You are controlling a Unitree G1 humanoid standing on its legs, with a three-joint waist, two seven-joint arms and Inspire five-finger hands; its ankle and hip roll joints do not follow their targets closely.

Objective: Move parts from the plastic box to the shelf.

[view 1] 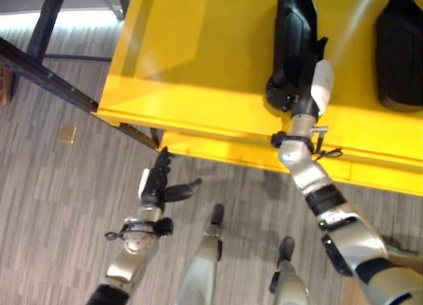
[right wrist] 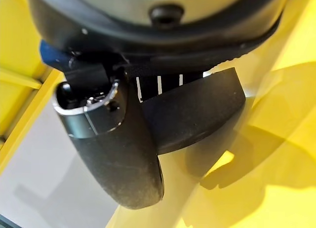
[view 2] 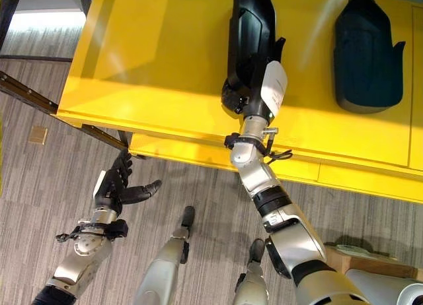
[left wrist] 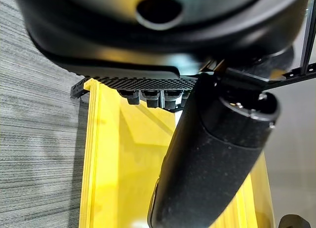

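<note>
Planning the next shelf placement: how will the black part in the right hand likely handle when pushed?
The black part looks like rigid moulded plastic, so probably stiff. It lies flat on the yellow shelf, so it should slide, not roll. The right hand grips its near end.

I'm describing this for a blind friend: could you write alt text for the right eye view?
The robot's right hand grips a black part lying on a yellow shelf, with a second black part lying further right. Its left hand hangs open over the grey floor beside the shelf.
</note>
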